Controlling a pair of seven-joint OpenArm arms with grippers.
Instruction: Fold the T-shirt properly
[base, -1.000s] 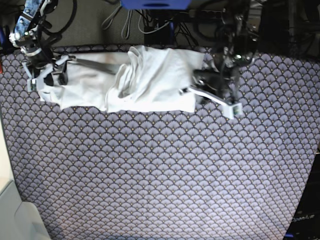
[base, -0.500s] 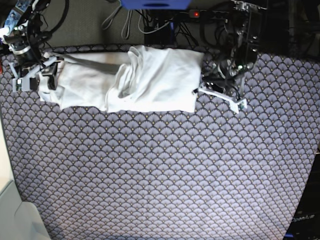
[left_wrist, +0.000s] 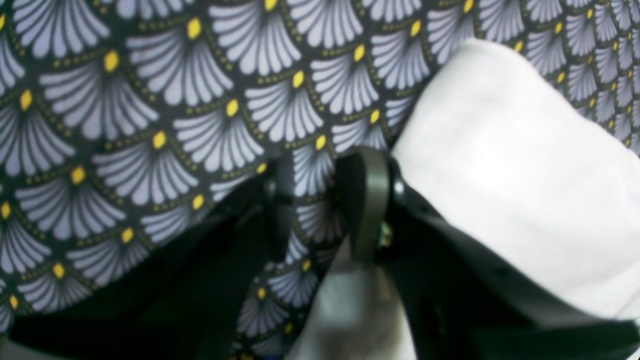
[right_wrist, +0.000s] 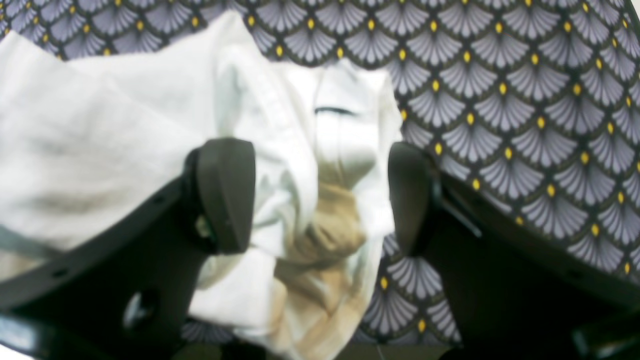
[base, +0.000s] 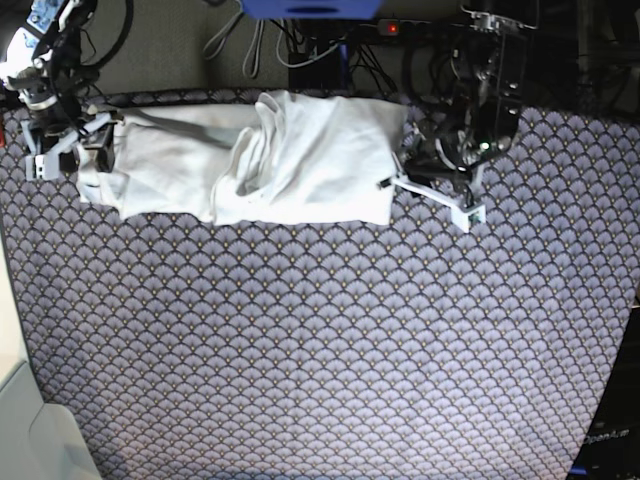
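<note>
Scallop-patterned cloth (base: 330, 350) covers table, cables (base: 300, 45) behind. White T-shirt (base: 290, 160) folded lengthwise. Right gripper (right_wrist: 320, 195) spread wide, straddling bunched shirt end. Left gripper (left_wrist: 325, 200) slightly parted, empty, beside shirt edge.

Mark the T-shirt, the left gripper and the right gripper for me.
T-shirt (base: 310, 160), base view, on its flat folded body.
left gripper (left_wrist: 325, 200), left wrist view, midway between its fingertips, over patterned cloth.
right gripper (right_wrist: 320, 195), right wrist view, midway between its fingertips, over bunched white fabric.
</note>
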